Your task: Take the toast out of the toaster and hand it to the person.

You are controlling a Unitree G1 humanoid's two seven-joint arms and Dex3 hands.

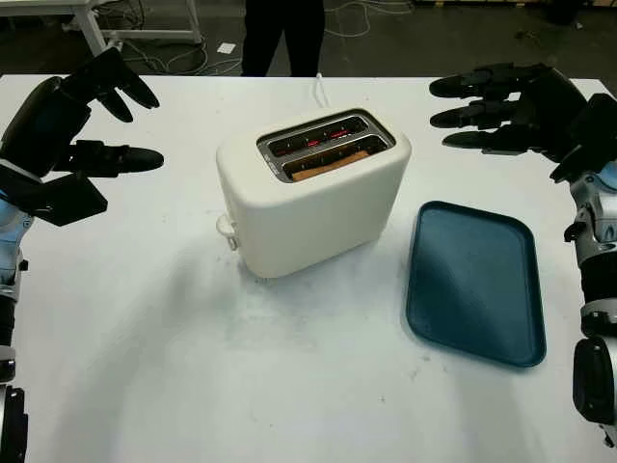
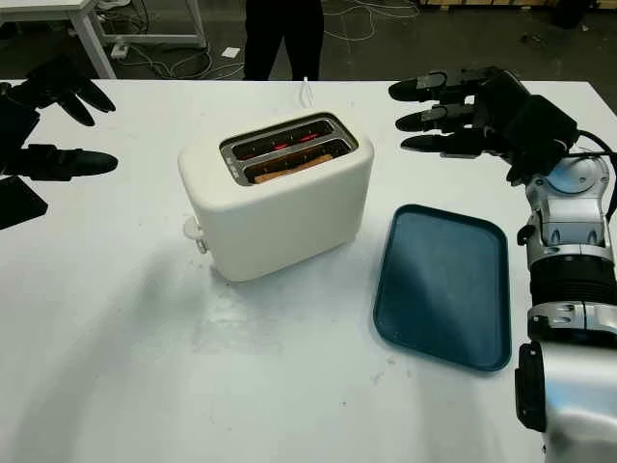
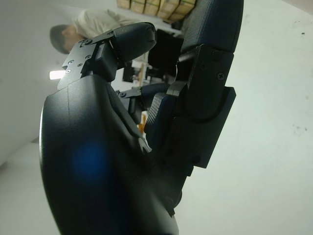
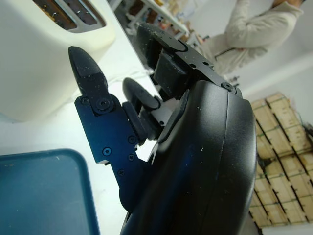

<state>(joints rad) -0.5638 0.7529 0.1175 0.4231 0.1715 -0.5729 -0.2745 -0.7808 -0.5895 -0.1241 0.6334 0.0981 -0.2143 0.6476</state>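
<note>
A cream two-slot toaster (image 1: 313, 198) stands mid-table, its slots glowing red inside. A slice of toast (image 1: 323, 170) sits low in the near slot, only its brown top edge showing. My left hand (image 1: 82, 125) is raised open at the table's left, well apart from the toaster. My right hand (image 1: 492, 106) hovers open at the right rear, fingers pointing toward the toaster, a gap away from it. The toaster's corner (image 4: 49, 54) appears beyond my right fingers (image 4: 88, 78). A person in dark trousers (image 1: 281, 37) stands behind the table's far edge.
A dark blue tray (image 1: 474, 280) lies flat to the right of the toaster, below my right hand. The toaster's lever knob (image 1: 227, 230) sticks out on its left end. A white cord (image 1: 318, 89) runs off the far edge. Another table's legs (image 1: 92, 29) stand back left.
</note>
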